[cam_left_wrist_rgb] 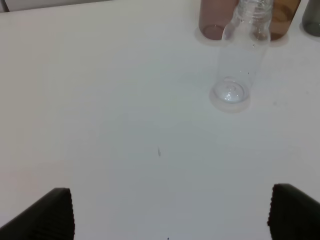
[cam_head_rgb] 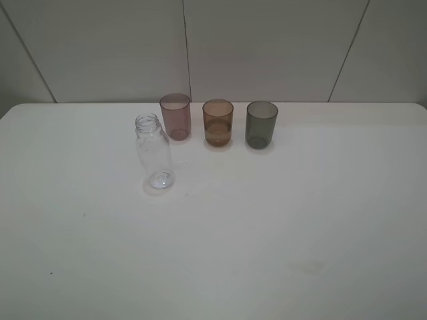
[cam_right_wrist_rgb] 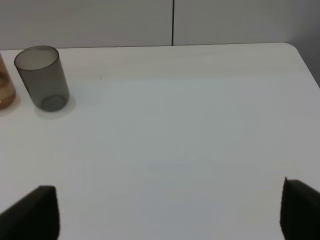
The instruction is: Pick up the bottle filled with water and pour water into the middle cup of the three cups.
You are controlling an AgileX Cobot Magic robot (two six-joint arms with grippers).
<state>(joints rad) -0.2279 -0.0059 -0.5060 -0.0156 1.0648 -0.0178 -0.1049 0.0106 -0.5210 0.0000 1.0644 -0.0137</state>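
Matte black ribbed fingers (cam_left_wrist_rgb: 55, 215) on left hand, likewise right hand (cam_right_wrist_rgb: 170, 212)

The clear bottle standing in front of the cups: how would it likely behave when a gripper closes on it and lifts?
The bottle looks like thin clear plastic, so it may flex under a squeeze. Tall and narrow, it could tip if nudged high. Its neck has no cap, so tilting might spill any contents.

**White worktop, four things standing**

The worktop (cam_head_rgb: 280, 233) carries the amber middle cup (cam_head_rgb: 218, 123) near its back edge — a mauve cup (cam_head_rgb: 175, 117) beside it, a grey-green cup (cam_head_rgb: 261, 125) opposite. The bottle (cam_head_rgb: 154, 152) stands upright, nearer the front, in front of the mauve one.
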